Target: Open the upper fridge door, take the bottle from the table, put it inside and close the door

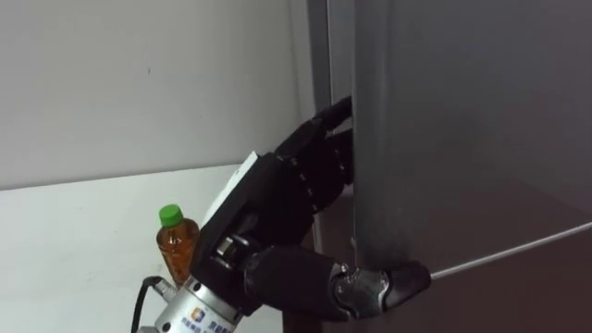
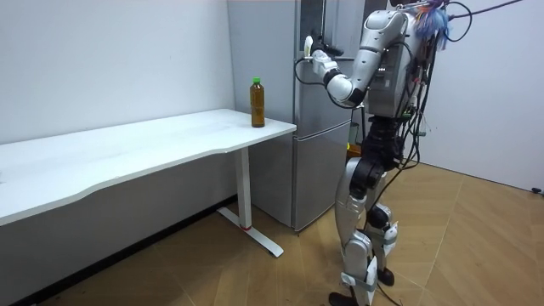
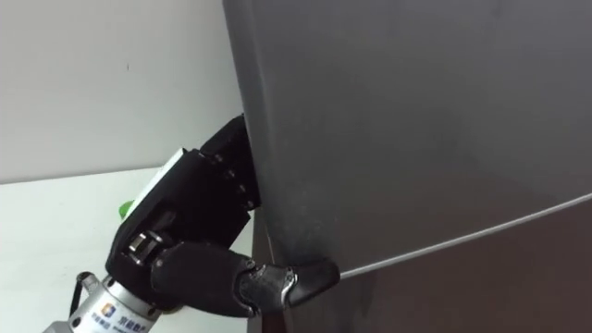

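A brown bottle (image 1: 176, 242) with a green cap stands upright on the white table (image 1: 74, 240), just left of the fridge; in the room view the bottle (image 2: 257, 102) is at the table's end. My left hand (image 1: 277, 203) grips the left edge of the grey upper fridge door (image 1: 462, 139). Its fingers (image 1: 328, 125) hook into the gap behind the edge and its thumb (image 1: 384, 285) presses on the door's front, low down. In the right eye view the left hand (image 3: 190, 222) hides all of the bottle but a bit of its cap.
A thin seam (image 1: 518, 245) splits the upper door from the lower one. In the room view I stand upright on the wooden floor, facing the tall fridge (image 2: 310, 127), with the long table (image 2: 127, 149) along the wall beside it.
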Available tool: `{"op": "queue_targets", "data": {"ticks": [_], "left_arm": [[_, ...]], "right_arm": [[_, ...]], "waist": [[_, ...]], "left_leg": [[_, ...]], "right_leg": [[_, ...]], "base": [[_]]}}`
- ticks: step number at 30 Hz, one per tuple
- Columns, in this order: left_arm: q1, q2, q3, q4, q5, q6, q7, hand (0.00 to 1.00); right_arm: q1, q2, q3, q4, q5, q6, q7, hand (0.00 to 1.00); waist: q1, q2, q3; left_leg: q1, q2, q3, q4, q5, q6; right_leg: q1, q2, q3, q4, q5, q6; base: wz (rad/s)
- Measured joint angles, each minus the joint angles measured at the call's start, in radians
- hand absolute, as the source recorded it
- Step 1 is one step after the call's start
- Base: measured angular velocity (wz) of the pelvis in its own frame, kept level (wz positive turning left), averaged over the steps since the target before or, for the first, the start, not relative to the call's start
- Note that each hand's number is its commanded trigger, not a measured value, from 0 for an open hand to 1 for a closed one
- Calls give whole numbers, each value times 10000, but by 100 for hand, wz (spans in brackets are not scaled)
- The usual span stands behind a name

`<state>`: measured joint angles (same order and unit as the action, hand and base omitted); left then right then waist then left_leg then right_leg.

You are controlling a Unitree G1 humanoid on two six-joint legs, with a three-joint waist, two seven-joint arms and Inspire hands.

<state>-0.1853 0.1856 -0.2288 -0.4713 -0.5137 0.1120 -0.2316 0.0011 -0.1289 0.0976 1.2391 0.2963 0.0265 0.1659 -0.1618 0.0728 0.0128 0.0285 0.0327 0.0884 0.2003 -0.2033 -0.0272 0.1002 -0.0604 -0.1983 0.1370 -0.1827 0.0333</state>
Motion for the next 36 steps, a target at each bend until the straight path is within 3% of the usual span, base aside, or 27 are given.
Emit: {"op": "queue_targets", "data": {"ticks": [7,12,18,26,36], "left_arm": [[0,54,-108,89,42,65,-384,0],[-6,201,-119,216,388,347,-622,0],[-6,256,-140,215,748,634,-1046,0],[-5,282,-270,216,736,636,-1042,0],[-5,109,-479,204,732,597,-671,0]], "right_arm": [[-39,-23,-15,0,-2,181,107,0],[-50,-84,-22,10,57,195,111,0],[-38,-140,-21,0,100,198,110,0],[29,-171,-9,-32,327,184,111,0],[14,-360,385,-41,580,82,-138,0]], "waist": [[15,18,-11],[-13,114,-73],[-15,134,-74],[-23,149,-59],[-30,200,-53]], "left_leg": [[9,-6,44,16,0,1],[13,-12,101,20,0,1],[23,-24,178,20,0,1],[137,-35,239,-9,0,1],[159,-11,781,-24,7,25]], "right_leg": [[-11,-8,24,-5,0,0],[-32,-22,39,-11,-1,1],[-25,-49,29,-6,1,2],[19,-74,39,-4,2,8],[-18,-115,133,-10,-3,48]], "base": [[-1],[-1],[0],[0],[-1]]}}
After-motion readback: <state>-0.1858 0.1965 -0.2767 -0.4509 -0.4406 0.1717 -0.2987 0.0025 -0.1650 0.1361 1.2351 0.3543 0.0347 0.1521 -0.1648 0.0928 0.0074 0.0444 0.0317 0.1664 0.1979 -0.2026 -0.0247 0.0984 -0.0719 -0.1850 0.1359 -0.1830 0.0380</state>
